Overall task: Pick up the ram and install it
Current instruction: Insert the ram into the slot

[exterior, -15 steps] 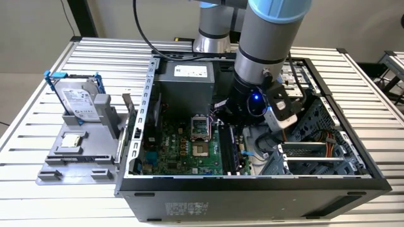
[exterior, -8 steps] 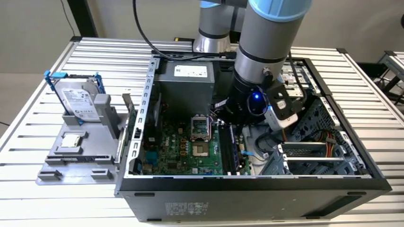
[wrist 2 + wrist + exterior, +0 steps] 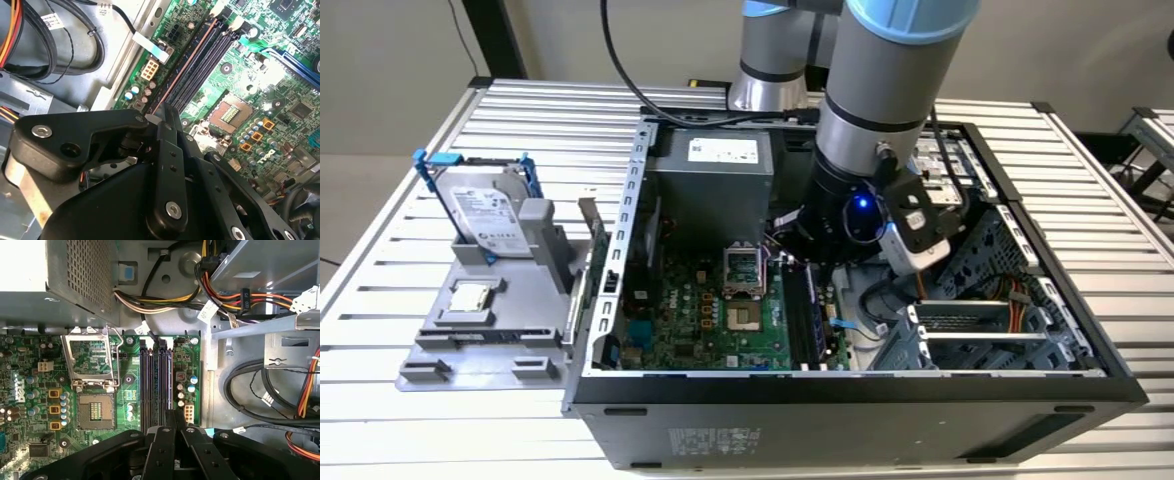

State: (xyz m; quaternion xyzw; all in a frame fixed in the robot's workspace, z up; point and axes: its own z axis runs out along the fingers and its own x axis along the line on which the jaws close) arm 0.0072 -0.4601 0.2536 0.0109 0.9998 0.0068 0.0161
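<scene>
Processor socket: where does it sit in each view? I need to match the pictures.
Exterior view: the processor socket is mid-motherboard, on the exterior view's left of the memory slots.
First wrist view: the processor socket lies beside the memory slots, its metal frame open.
Second wrist view: the processor socket lies alongside the memory slots.
Shared landmark: the memory slots.

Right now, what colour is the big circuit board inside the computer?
Green, clearest in the first wrist view: the circuit board.

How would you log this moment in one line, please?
arm: inside computer case | tool: shut, tips at memory slots | hold: cannot tell
</scene>
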